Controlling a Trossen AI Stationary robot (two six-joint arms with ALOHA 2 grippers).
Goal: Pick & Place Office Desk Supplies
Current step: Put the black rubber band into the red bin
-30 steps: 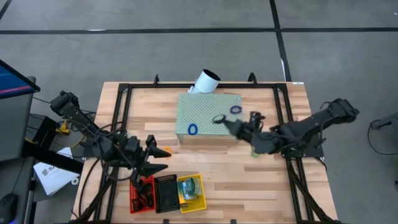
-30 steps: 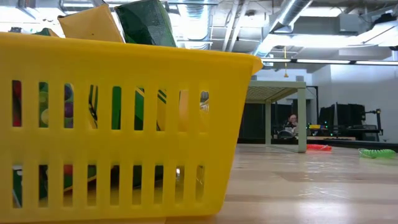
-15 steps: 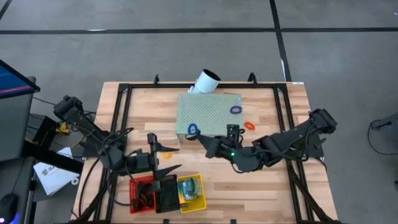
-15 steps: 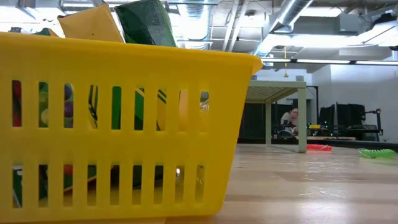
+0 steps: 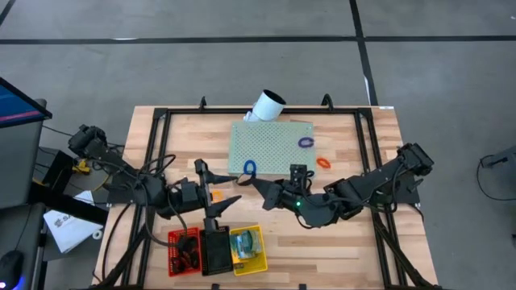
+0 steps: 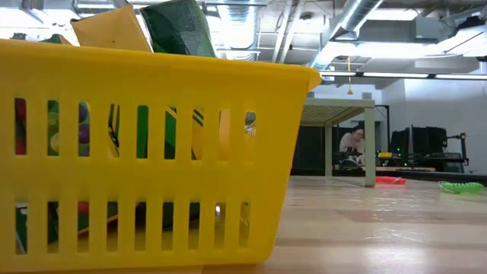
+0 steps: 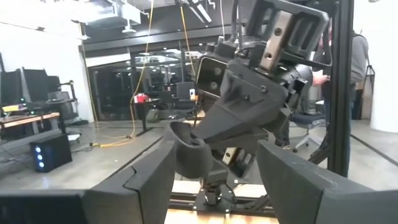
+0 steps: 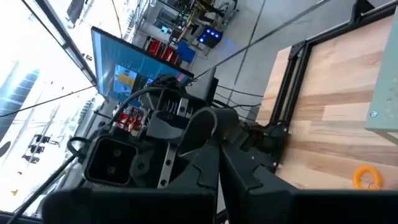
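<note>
A: Where do things stand?

B: Your left hand (image 5: 216, 193) is spread, nothing in it, over the desk (image 5: 355, 242) above the bins. Right hand (image 5: 260, 187) is pressed together on a dark loop, high over the desk and out towards the left hand.

A: And the step?

B: Close the left fingers on that loop first, then part the right fingers (they're shut) to hand it over. The purple loop (image 5: 305, 142) and orange loop (image 5: 323, 162) wait.
</note>
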